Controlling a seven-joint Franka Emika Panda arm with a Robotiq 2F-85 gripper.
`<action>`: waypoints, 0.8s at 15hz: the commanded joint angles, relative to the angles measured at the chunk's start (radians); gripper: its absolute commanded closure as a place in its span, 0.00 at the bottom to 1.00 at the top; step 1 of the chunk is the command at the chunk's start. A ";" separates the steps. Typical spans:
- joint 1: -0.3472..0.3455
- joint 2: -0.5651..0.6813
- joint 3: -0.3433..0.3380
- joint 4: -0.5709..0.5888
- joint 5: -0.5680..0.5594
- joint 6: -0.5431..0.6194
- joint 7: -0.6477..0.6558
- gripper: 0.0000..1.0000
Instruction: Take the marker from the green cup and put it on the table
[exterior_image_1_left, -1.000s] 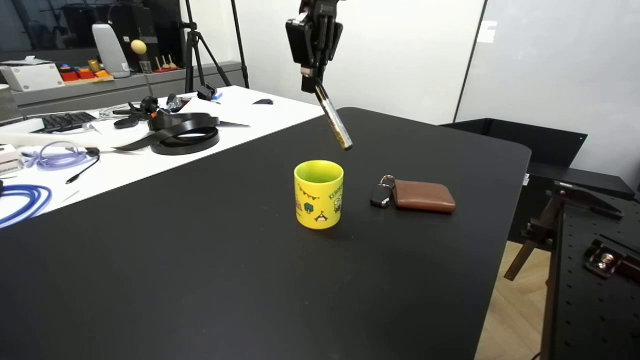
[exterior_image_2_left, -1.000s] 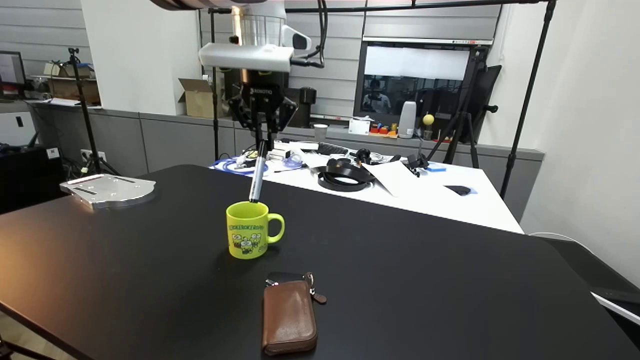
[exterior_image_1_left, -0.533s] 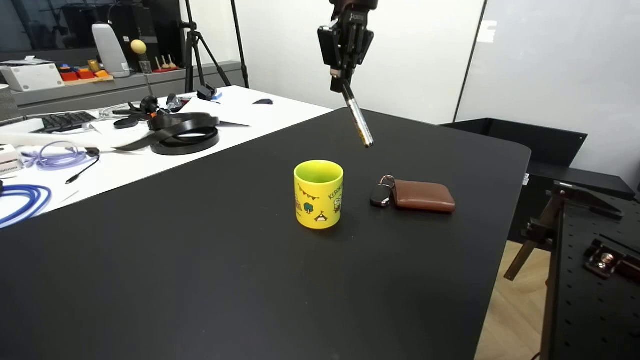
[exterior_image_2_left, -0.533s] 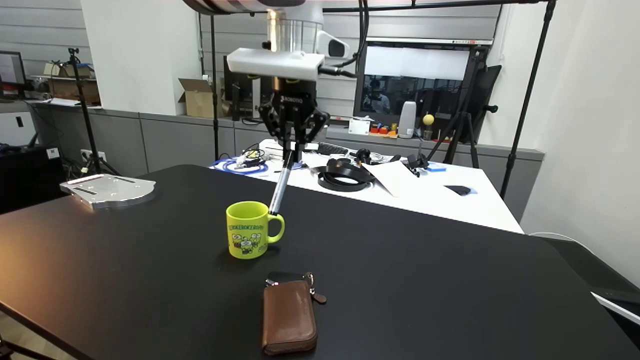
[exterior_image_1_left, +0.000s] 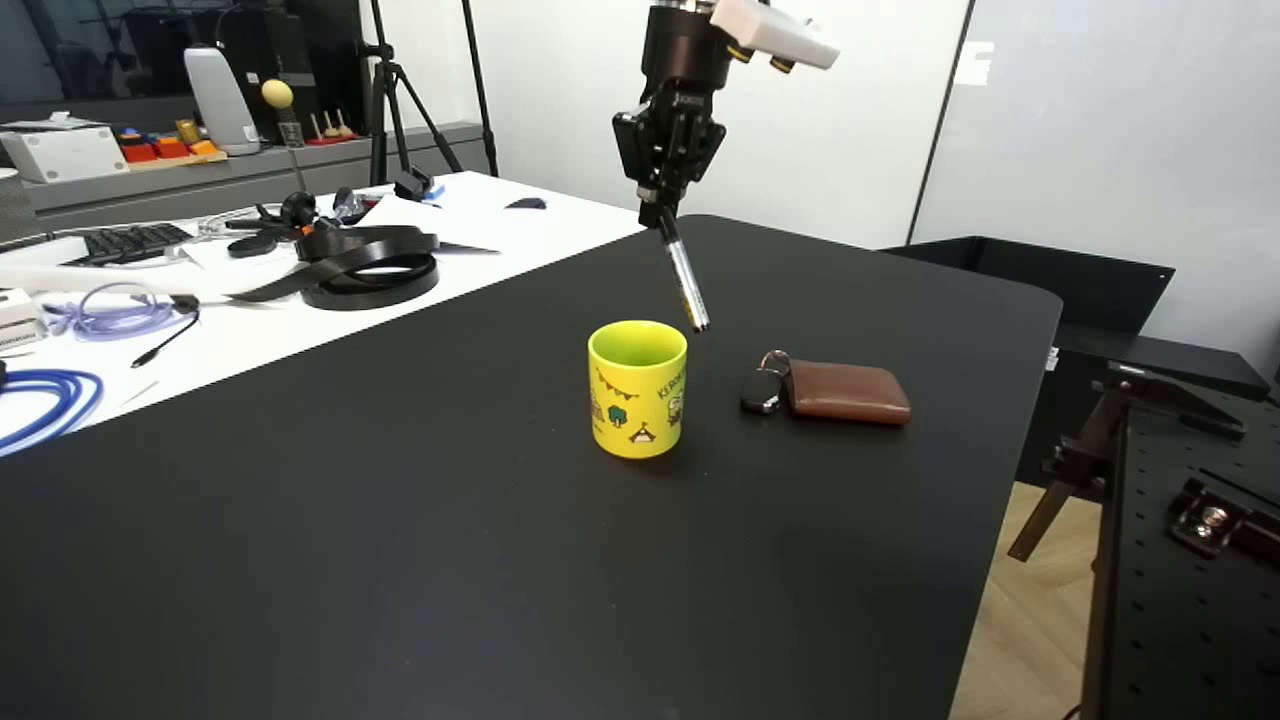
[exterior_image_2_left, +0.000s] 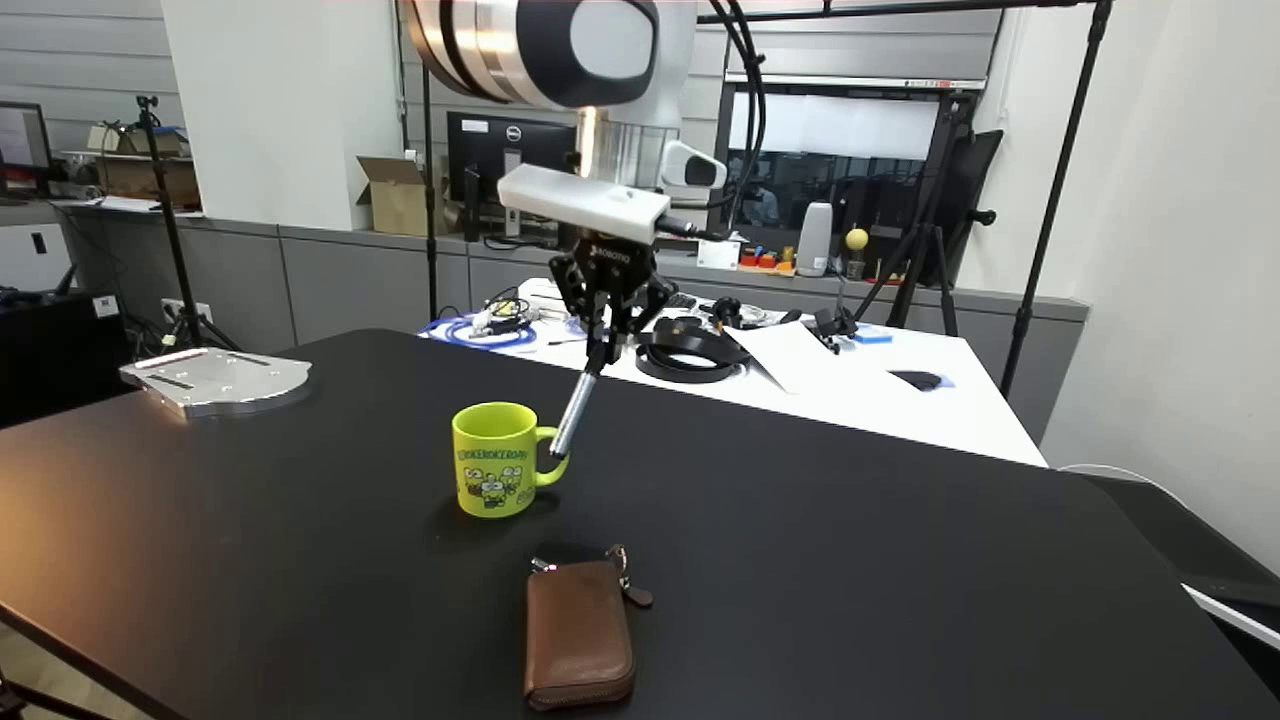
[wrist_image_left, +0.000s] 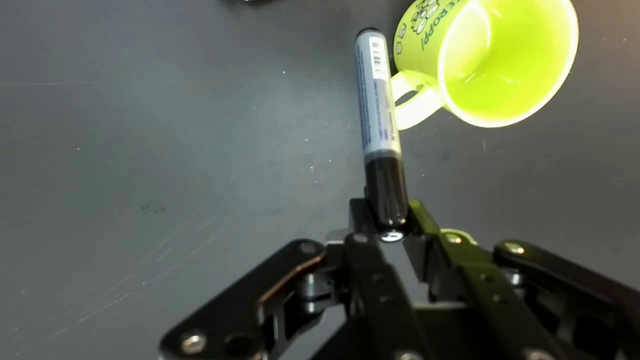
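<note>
My gripper is shut on the dark cap end of the marker in both exterior views (exterior_image_1_left: 657, 212) (exterior_image_2_left: 598, 357) and the wrist view (wrist_image_left: 387, 215). The marker (exterior_image_1_left: 685, 280) slants down from the fingers, its pale barrel (exterior_image_2_left: 573, 415) lowest; it also shows in the wrist view (wrist_image_left: 378, 95). It is outside the green cup (exterior_image_1_left: 638, 405), above the black table (exterior_image_1_left: 400, 560). In an exterior view its tip overlaps the handle of the cup (exterior_image_2_left: 490, 465); I cannot tell whether they touch. The cup stands upright, with no marker inside in the wrist view (wrist_image_left: 520, 65).
A brown wallet (exterior_image_1_left: 848, 392) and a black key fob (exterior_image_1_left: 762, 390) lie near the cup; the wallet also shows in an exterior view (exterior_image_2_left: 580, 640). A silver metal plate (exterior_image_2_left: 225, 385) lies at the table's edge. A white table (exterior_image_2_left: 860, 410) with cables stands behind.
The gripper with the marker has moved away from above the cup to its handle side and come lower. The wrist has tilted. The cup and wallet have not moved.
</note>
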 joint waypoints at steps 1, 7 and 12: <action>-0.052 0.105 0.031 0.102 0.054 -0.021 -0.025 0.95; -0.126 0.221 0.082 0.185 0.090 -0.053 -0.068 0.95; -0.181 0.296 0.135 0.258 0.132 -0.122 -0.125 0.95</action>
